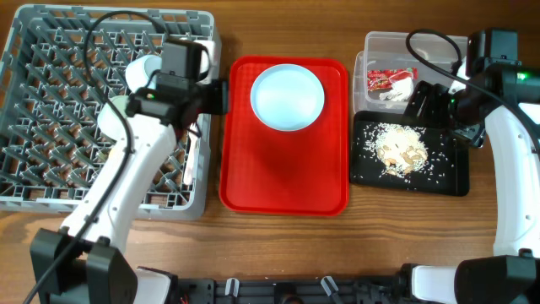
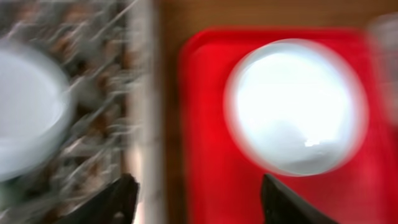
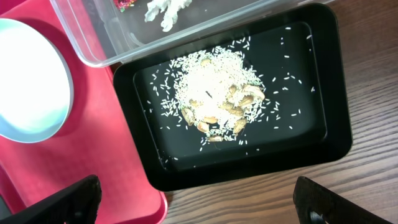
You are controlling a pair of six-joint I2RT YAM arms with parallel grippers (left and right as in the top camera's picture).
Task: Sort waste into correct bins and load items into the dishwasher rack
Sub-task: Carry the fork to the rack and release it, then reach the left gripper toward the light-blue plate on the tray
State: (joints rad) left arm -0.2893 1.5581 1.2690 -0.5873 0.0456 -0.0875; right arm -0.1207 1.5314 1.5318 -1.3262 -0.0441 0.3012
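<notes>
The pale blue-white plate (image 1: 287, 96) lies on the red tray (image 1: 283, 169). It shows blurred in the left wrist view (image 2: 295, 106) and at the left edge of the right wrist view (image 3: 31, 81). My left gripper (image 1: 218, 95) hangs over the right edge of the grey dishwasher rack (image 1: 51, 101), open and empty (image 2: 199, 205). A pale round dish (image 2: 25, 118) sits in the rack. The clear tub (image 1: 375, 38) holds the red wrapper (image 1: 388, 78) and white napkin (image 1: 396, 93). The black tray (image 1: 456, 181) holds rice scraps (image 3: 214, 93). My right gripper (image 3: 199, 202) is open and empty above the black tray.
The red tray stands between the rack and the two bins. Bare wooden table (image 3: 311, 186) shows in front of the black tray. The left arm (image 1: 126, 169) lies across the rack's right side.
</notes>
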